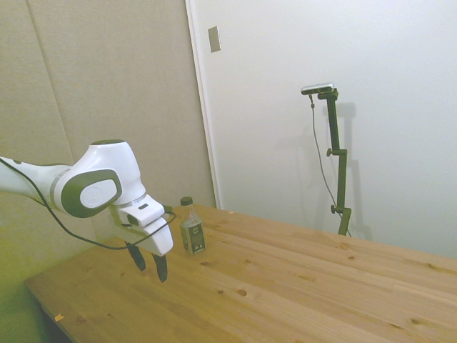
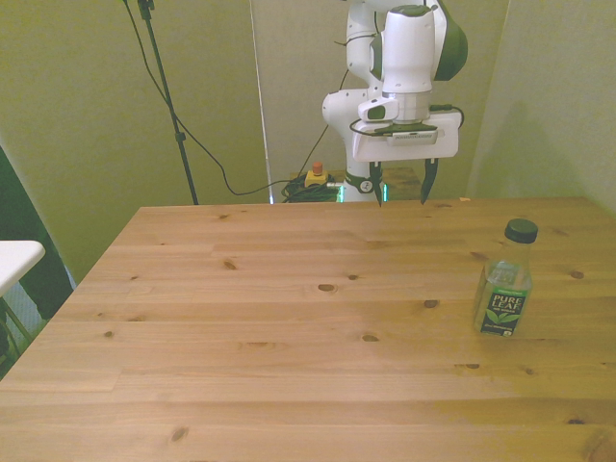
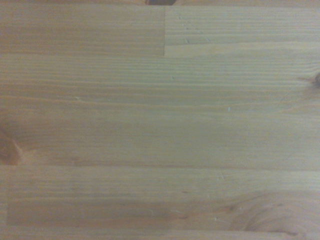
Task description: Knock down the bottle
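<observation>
The bottle (image 2: 504,279) stands upright on the wooden surface (image 2: 289,327), close to the edge at the front view's right and about midway between the far and near edges. It is clear plastic with a dark cap and a dark green label reading "PURE LEAF". The gripper (image 2: 401,187) hangs above the surface's far part, pointing down, its jaws spread with nothing between them, well apart from the bottle. In the side view the gripper (image 1: 149,265) hovers just over the boards, with the bottle (image 1: 191,228) beyond it. The wrist view shows only bare wood grain.
</observation>
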